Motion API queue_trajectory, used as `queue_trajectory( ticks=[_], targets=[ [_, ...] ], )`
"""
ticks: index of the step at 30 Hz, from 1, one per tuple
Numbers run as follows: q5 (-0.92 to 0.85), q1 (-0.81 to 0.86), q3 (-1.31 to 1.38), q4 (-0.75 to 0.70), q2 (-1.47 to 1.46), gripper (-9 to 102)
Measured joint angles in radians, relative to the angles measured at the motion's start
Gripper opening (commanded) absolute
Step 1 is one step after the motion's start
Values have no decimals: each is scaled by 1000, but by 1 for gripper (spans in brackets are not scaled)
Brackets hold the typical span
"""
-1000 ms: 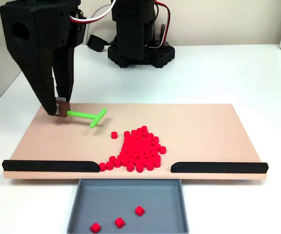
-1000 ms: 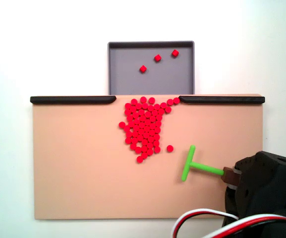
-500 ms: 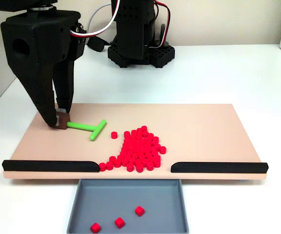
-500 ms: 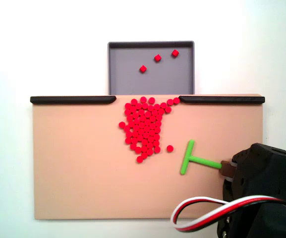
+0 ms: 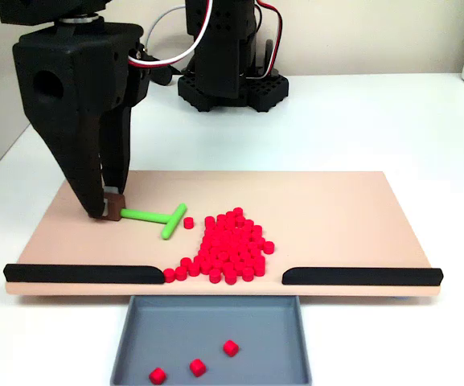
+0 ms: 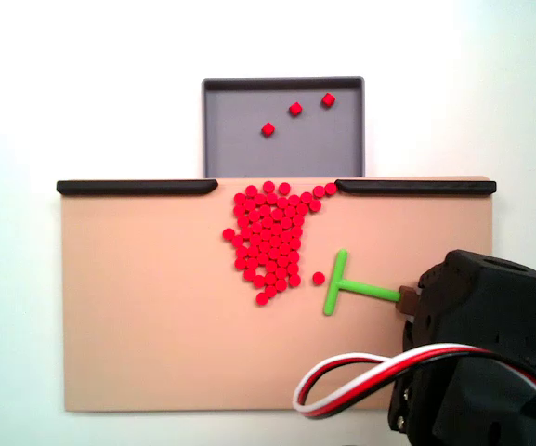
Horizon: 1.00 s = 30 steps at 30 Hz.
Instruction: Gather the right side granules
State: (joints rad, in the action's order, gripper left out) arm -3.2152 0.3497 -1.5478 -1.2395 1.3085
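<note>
Dozens of tiny red granules (image 5: 227, 249) (image 6: 269, 243) lie heaped on the tan board (image 5: 336, 217) (image 6: 137, 316) by the gap between two black rails. One stray granule (image 5: 189, 223) (image 6: 319, 278) sits just beside the crossbar of the green T-shaped stick (image 5: 158, 217) (image 6: 351, 289). My gripper (image 5: 109, 211) (image 6: 407, 299) is shut on the brown end of the stick's stem, with the stick lying low over the board. Three granules (image 5: 197, 366) (image 6: 295, 110) rest in the grey tray (image 5: 135, 354) (image 6: 221, 149).
Two black rails (image 5: 83, 273) (image 5: 360, 276) line the board's edge on either side of the gap above the tray. The arm's black base (image 5: 227, 80) stands behind the board. Red, white and black cables (image 6: 360, 367) loop over the board in a fixed view.
My gripper has carried the green stick toward the granule heap. Its crossbar now sits right beside the stray granule. The granules themselves have not moved.
</note>
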Motion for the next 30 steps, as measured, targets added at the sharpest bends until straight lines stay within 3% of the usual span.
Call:
queue_trajectory(
  ticks=[30],
  targets=[
    [0,-77,0,-6,0,0]
  ],
)
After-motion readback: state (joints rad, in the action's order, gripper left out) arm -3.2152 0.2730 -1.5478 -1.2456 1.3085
